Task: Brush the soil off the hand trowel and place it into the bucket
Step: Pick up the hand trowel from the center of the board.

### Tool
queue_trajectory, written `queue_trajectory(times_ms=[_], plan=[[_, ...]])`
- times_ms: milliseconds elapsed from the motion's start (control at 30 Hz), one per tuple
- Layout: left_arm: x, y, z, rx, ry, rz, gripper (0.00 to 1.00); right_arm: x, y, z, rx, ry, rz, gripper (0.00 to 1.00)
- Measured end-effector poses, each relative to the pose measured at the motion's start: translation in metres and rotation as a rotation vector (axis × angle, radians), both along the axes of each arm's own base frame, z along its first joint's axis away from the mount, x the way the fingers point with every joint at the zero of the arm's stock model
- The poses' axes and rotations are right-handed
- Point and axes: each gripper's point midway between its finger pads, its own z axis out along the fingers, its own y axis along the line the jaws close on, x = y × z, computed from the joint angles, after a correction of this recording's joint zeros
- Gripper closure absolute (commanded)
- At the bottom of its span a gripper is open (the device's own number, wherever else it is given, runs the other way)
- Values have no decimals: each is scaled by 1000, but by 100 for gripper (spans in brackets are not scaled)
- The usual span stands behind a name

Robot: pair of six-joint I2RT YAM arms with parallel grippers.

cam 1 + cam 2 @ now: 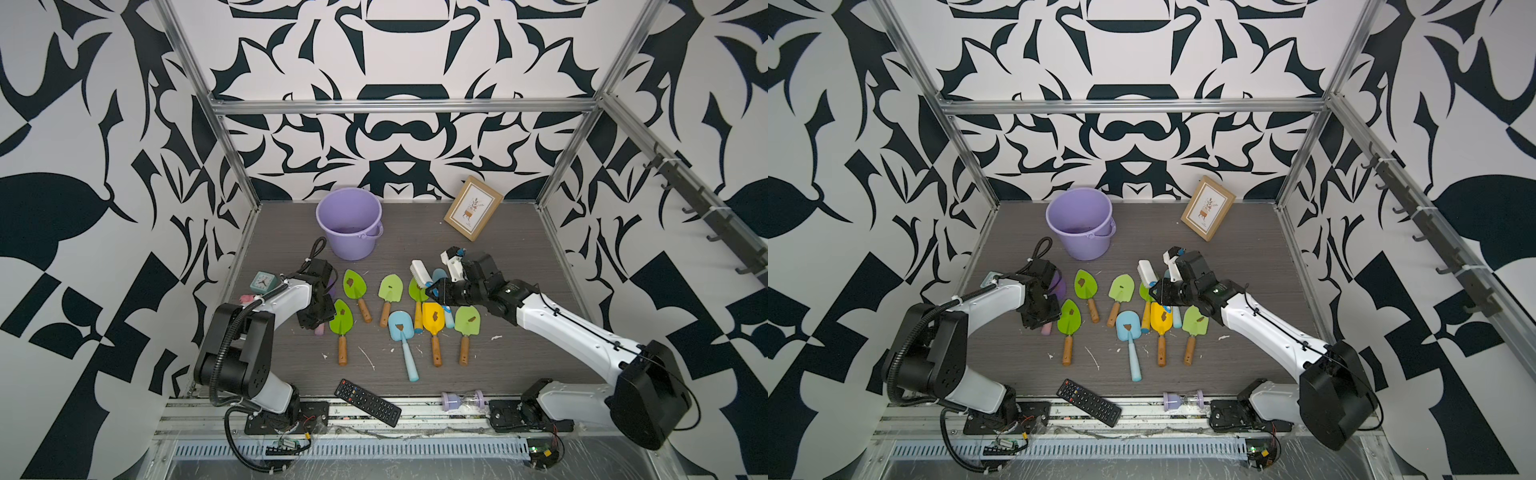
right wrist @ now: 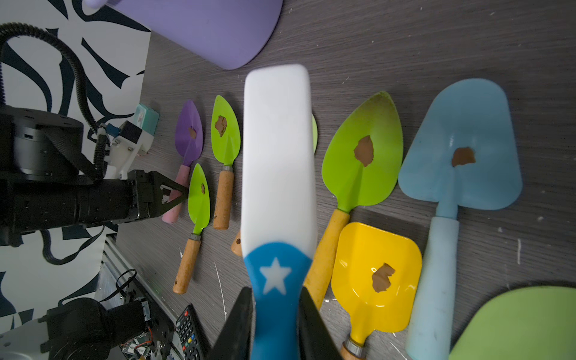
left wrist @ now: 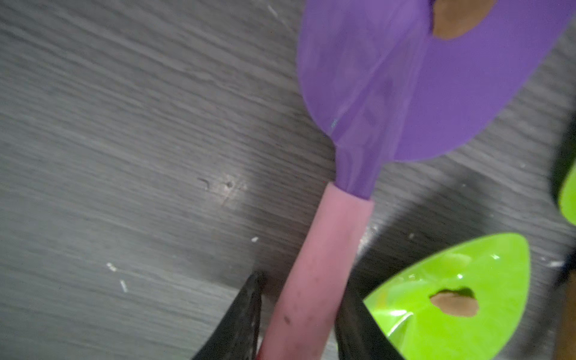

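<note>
Grey wood-grain table (image 1: 519,270), black-and-white patterned walls on three sides.

Purple trowel (image 3: 436,93) sat at the left end of the trowel rows, blade toward the back wall. One brown lump of soil (image 3: 458,18) was on the blade. My left gripper (image 3: 300,293) was closed on its pink handle, one finger pressed to each side. Wrist view was blurred, so I could not tell whether the trowel had cleared the table.

Bucket (image 1: 353,245) stood upright nearer the back wall, apart from the trowel.

My right gripper (image 2: 276,291) was clamped on the blue, star-marked handle of the brush (image 2: 277,140). The brush was held above the middle trowels with its white head out over them.

Just beside the pink handle lay a green trowel (image 3: 452,296) with a brown lump on its blade. Farther right were more green ones, a blue trowel (image 1: 401,328) and a yellow trowel (image 1: 433,318), each with its own lump.

Thin white scraps (image 1: 365,357) were scattered among the handles.

At the edges:
- Teal clock (image 1: 262,281) by the left wall, behind my left arm.
- Picture frame (image 1: 473,208) propped at the back right.
- Remote (image 1: 368,402) and lilac hourglass (image 1: 462,401) along the front rail.
</note>
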Motion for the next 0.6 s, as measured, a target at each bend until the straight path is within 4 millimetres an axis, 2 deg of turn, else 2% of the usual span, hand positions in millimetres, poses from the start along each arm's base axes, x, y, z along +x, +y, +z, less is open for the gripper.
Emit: queue_trajectory(times_ms=[233, 467, 600], plan=[[0, 0, 0, 2, 1, -12, 71, 1, 1, 2, 5, -8, 3, 100], [1, 1, 1, 9, 1, -37, 91, 0, 2, 2, 5, -8, 6, 100], [1, 5, 6, 37, -5, -70, 98, -1, 3, 2, 5, -8, 9, 100]])
